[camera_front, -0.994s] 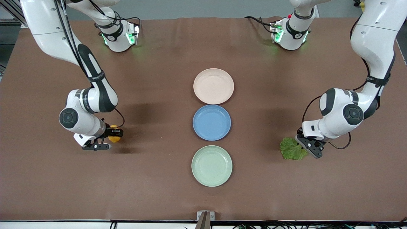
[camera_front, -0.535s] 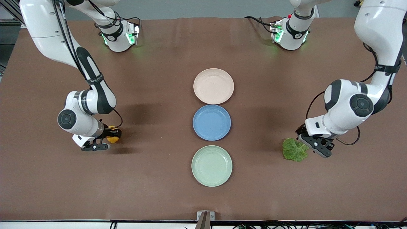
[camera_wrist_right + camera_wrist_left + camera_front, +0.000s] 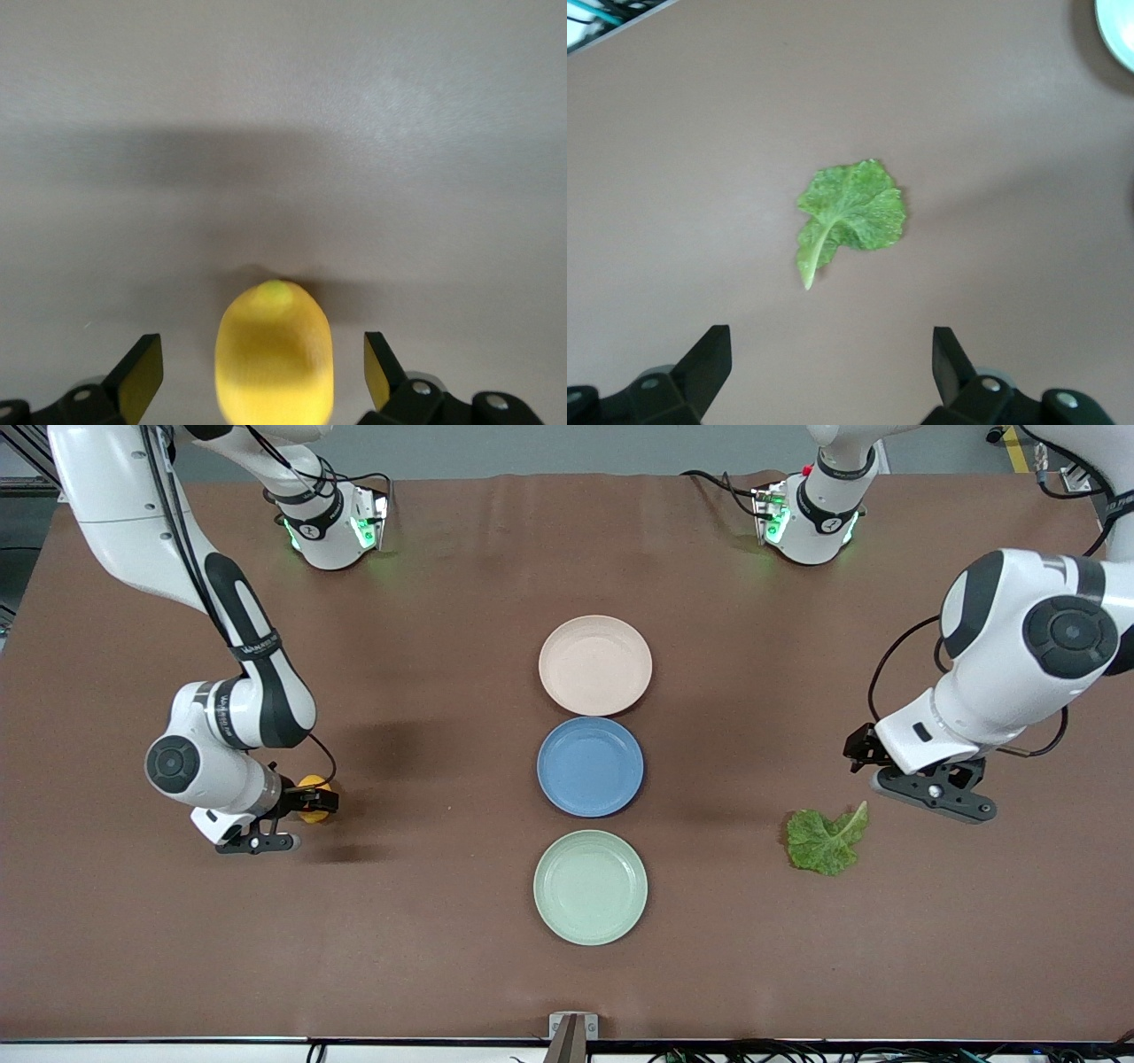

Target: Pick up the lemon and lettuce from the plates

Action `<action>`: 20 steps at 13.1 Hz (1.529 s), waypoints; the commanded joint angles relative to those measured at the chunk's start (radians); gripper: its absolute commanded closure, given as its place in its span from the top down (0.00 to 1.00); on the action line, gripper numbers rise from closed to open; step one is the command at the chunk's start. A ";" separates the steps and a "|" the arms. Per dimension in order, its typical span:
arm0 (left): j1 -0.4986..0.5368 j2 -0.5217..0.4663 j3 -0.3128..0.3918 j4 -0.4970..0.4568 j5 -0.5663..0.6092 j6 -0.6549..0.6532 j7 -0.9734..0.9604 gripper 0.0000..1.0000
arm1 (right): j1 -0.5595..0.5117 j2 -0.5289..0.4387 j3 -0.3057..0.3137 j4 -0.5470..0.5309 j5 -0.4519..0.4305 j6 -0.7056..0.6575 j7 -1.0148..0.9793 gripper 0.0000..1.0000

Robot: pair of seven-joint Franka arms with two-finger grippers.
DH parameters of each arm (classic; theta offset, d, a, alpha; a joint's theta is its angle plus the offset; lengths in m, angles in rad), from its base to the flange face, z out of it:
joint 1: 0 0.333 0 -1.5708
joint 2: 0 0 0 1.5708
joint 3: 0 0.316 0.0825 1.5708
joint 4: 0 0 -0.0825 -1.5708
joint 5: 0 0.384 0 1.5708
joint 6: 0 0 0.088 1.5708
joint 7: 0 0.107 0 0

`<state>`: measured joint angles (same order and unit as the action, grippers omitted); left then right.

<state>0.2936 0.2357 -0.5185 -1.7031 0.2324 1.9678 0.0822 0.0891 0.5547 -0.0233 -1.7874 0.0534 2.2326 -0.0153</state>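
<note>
The lemon (image 3: 311,788) lies on the bare table toward the right arm's end. It sits between the fingers of my open right gripper (image 3: 301,815), which is low at the table. In the right wrist view the lemon (image 3: 275,354) has a gap to each finger. The lettuce (image 3: 826,840) lies flat on the table toward the left arm's end. My left gripper (image 3: 926,793) is open and empty, raised above the table beside the leaf's stem tip. The left wrist view shows the lettuce (image 3: 850,217) well apart from the gripper (image 3: 830,367). The beige-pink plate (image 3: 594,664) and the mint green plate (image 3: 590,887) are bare.
A blue plate (image 3: 590,766) stands between the two plates in the table's middle, also bare. A plate's rim (image 3: 1121,22) shows at the corner of the left wrist view. The arm bases (image 3: 332,522) stand along the table's edge farthest from the front camera.
My left gripper has lifted off the lettuce and moved toward the left arm's end; the leaf stays on the table. My right arm has shifted slightly toward its own end; the lemon has stayed.
</note>
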 commanded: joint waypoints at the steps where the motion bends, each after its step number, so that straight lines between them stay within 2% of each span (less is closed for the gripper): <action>1: 0.012 -0.078 -0.003 0.009 -0.010 -0.091 -0.082 1.00 | -0.035 -0.050 0.011 0.112 0.003 -0.196 -0.003 1.00; 4: 0.010 -0.075 -0.003 0.117 0.007 -0.191 -0.111 1.00 | -0.057 -0.084 0.008 0.232 -0.023 -0.368 -0.011 1.00; 6: 0.018 -0.073 0.003 0.199 0.001 -0.265 -0.110 1.00 | -0.060 -0.104 0.000 0.305 -0.094 -0.462 -0.015 1.00; 8: 0.030 -0.073 0.006 0.247 -0.010 -0.300 -0.107 1.00 | -0.109 -0.119 0.002 0.353 -0.089 -0.531 -0.017 1.00; 10: 0.038 -0.082 -0.001 0.250 -0.024 -0.348 -0.119 1.00 | -0.132 -0.130 0.000 0.381 -0.081 -0.609 -0.015 1.00; 13: 0.056 -0.121 0.005 0.250 -0.097 -0.386 -0.125 1.00 | -0.141 -0.124 0.002 0.509 -0.090 -0.743 -0.014 1.00; 15: 0.056 -0.156 -0.001 0.249 -0.099 -0.392 -0.125 1.00 | -0.143 -0.125 0.002 0.522 -0.086 -0.765 -0.009 1.00; 17: 0.055 -0.164 -0.005 0.250 -0.114 -0.432 -0.121 1.00 | -0.146 -0.131 0.003 0.522 -0.028 -0.777 -0.009 1.00; 18: 0.056 -0.183 0.000 0.250 -0.139 -0.452 -0.124 1.00 | -0.143 -0.148 0.006 0.517 -0.027 -0.812 -0.006 1.00; 20: 0.021 -0.229 0.049 0.232 -0.166 -0.458 -0.125 1.00 | -0.141 -0.165 0.003 0.510 -0.037 -0.818 -0.006 1.00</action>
<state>0.3313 0.0620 -0.5056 -1.4487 0.0972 1.5264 -0.0401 -0.0436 0.4237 -0.0277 -1.2641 0.0062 1.4327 -0.0271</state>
